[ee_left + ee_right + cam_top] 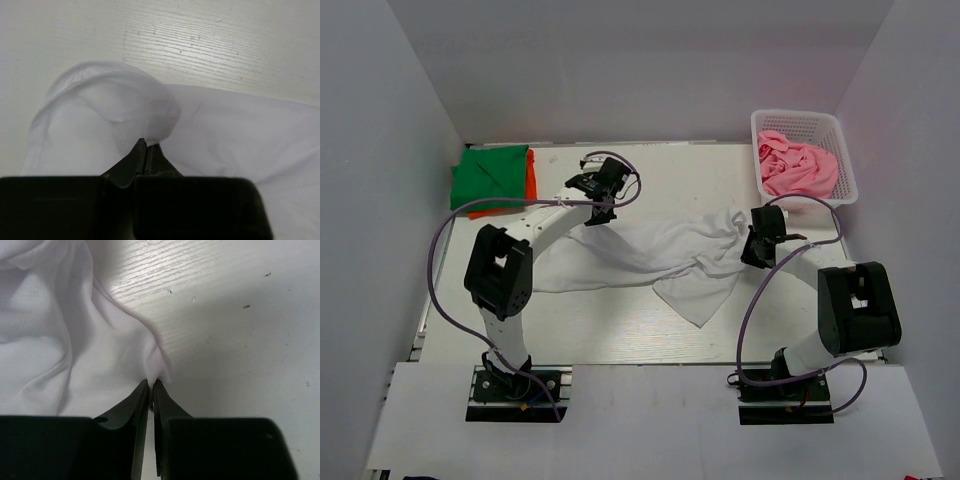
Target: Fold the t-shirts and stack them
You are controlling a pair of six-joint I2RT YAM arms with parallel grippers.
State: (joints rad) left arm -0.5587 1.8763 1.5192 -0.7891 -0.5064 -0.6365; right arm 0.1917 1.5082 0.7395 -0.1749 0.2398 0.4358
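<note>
Orange t-shirt (531, 180) mostly hidden under green t-shirt (490, 177); white t-shirt (650, 250) partly covered by left arm (542, 226).

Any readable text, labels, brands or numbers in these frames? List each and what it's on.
None readable in any view.
white t-shirt: plain, no label showing.
green t-shirt, orange t-shirt, pink t-shirt, basket: no print.
left arm, right arm: no legible marking.

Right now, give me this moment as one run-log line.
white t-shirt: unfolded, rumpled | left gripper: shut on it | right gripper: closing on its edge | green t-shirt: folded atop orange t-shirt | pink t-shirt: in lattice basket
</note>
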